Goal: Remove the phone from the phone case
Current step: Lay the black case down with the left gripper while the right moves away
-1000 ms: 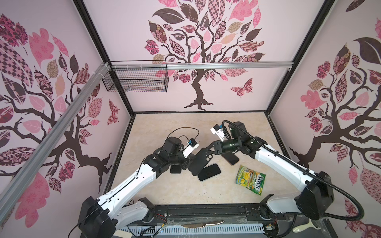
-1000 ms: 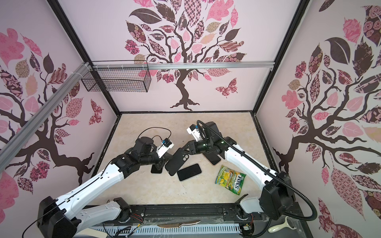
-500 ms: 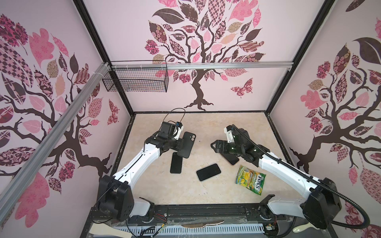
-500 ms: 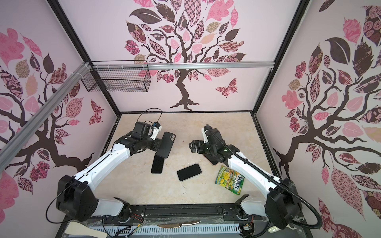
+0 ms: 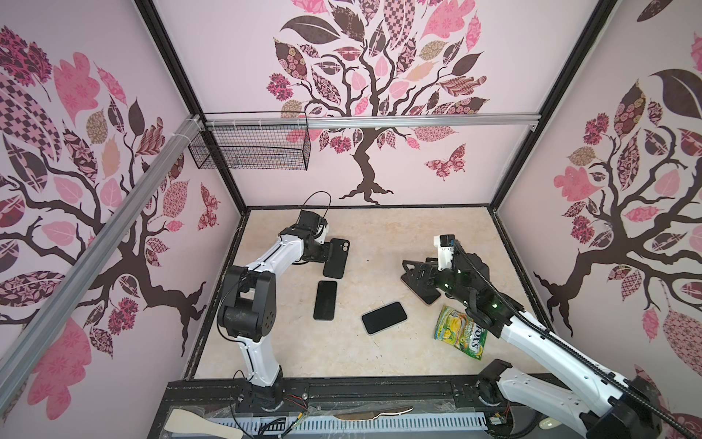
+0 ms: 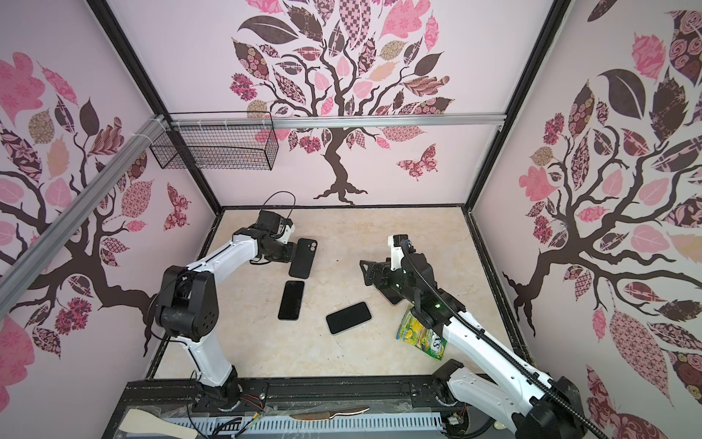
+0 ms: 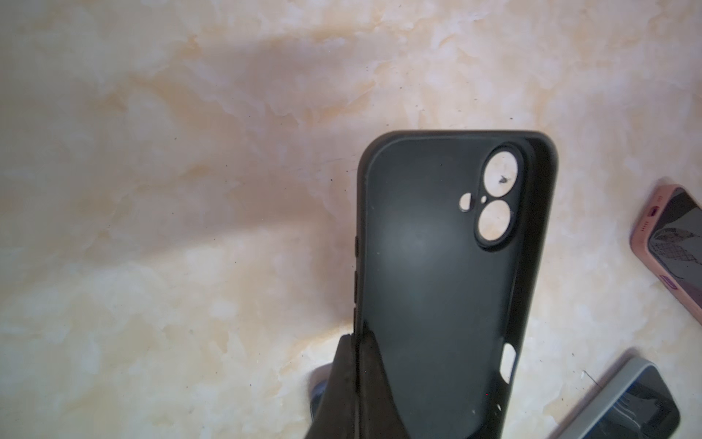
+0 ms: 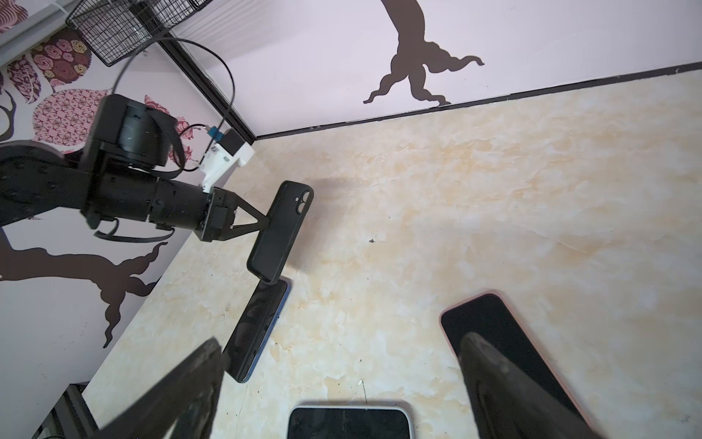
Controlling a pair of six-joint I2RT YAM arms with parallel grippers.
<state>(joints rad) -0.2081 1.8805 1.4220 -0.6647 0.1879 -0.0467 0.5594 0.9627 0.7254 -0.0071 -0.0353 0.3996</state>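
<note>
Lettering "OXS" shows on green packet [image 5: 459,334]; left tool [image 8: 264,225] pinches empty black case [image 5: 336,258], right tool [image 8: 342,339] stands apart.

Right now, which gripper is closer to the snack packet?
Right. The right gripper hangs open just beyond the snack packet; the left gripper, shut on the phone case, is far off left.

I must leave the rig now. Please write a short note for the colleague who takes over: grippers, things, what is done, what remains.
Left gripper: jaws shut on one edge of the black phone case, which is empty.
Right gripper: jaws open, holding nothing, over the pink-cased phone.
A blue-edged phone and a white-edged phone lie screen-up on the table.
Done: case emptied. Left: probably only setting the case down.
</note>
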